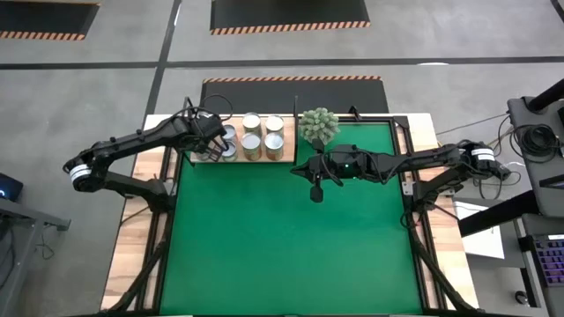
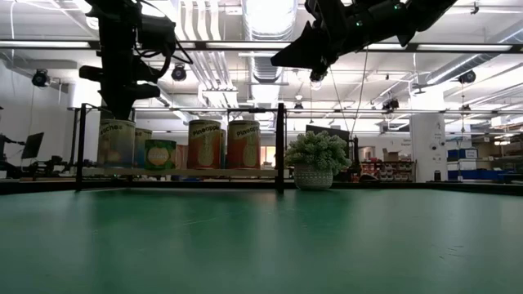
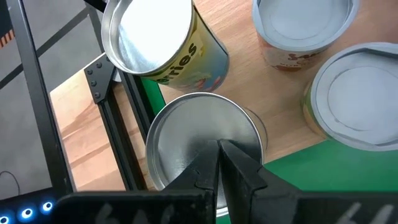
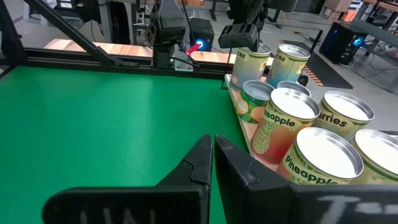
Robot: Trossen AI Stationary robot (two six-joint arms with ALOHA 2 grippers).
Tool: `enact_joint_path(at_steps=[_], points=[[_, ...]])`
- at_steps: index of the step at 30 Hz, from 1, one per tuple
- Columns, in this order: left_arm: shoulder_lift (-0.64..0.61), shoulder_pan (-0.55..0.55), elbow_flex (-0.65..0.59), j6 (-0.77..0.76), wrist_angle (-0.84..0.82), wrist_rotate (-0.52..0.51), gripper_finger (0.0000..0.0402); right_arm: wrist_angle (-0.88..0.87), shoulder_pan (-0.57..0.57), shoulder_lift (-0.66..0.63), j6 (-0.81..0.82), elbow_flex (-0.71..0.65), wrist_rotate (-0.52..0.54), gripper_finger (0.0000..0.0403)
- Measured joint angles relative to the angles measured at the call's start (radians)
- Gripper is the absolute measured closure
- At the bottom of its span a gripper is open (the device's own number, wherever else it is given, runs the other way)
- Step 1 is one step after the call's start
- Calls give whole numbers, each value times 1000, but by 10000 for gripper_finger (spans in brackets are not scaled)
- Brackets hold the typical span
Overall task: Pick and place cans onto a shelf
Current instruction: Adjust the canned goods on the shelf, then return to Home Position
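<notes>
Closest to the left wrist camera are that arm's own two dark fingers [image 3: 217,163], pressed together with nothing between them, their tips just above the shiny round top of one can [image 3: 202,134] at the near corner of the shelf [image 3: 249,93]. A second can [image 3: 158,38] with a yellow label stands right behind it, and two more with pale lids stand farther along the pale wooden board. From above, the left gripper [image 1: 216,139] hovers over the left end of the shelf [image 1: 286,158], which lies along the far edge of the green mat [image 1: 282,238], and the cans [image 1: 252,141] stand upright on it in close rows, some partly hidden under the arm. From table height the cans [image 2: 204,144] show as a row with fruit labels, lifted slightly above the mat. The right gripper [image 1: 315,187] hangs over the mat to the right of the shelf, clear of the cans and well above the surface; its fingers [image 4: 208,163] are likewise closed on each other and hold nothing. A small spiky grey-green plant [image 1: 318,125] in a pot stands just beside the right end of the shelf, at the back of the mat, close to the right arm.
</notes>
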Motion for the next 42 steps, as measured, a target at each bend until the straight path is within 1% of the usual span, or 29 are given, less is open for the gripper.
enact_joint_path(at_steps=[13, 20, 22, 24, 26, 29, 32, 35, 39, 42], points=[[-3, 0, 0, 0, 0, 1, 402, 0, 0, 0, 0, 0, 0, 394], [-34, -8, 0, 12, 0, -8, 402, 0, 0, 0, -19, 0, 0, 394], [-50, -20, 0, 16, 1, -39, 402, 0, 0, 0, -24, 0, 0, 394], [-70, -48, 0, 17, 5, -90, 402, 0, 0, 0, -30, 0, 0, 394], [-100, -100, -3, 19, 23, -123, 402, 1, 4, 0, -45, -2, 1, 394], [-147, -208, -11, 35, 66, -127, 402, 3, 13, -1, -68, -8, 0, 394], [-190, -348, -15, 42, 93, -126, 402, 8, 21, -11, -82, -17, 0, 394], [-233, -512, -42, 58, 121, -128, 402, 9, 22, -35, -94, -37, 0, 394], [-316, -746, -137, 119, 271, -127, 402, 32, 22, -83, -97, -95, 0, 394], [-383, -908, -235, 212, 455, -124, 402, 39, 22, -130, -97, -137, 0, 394]])
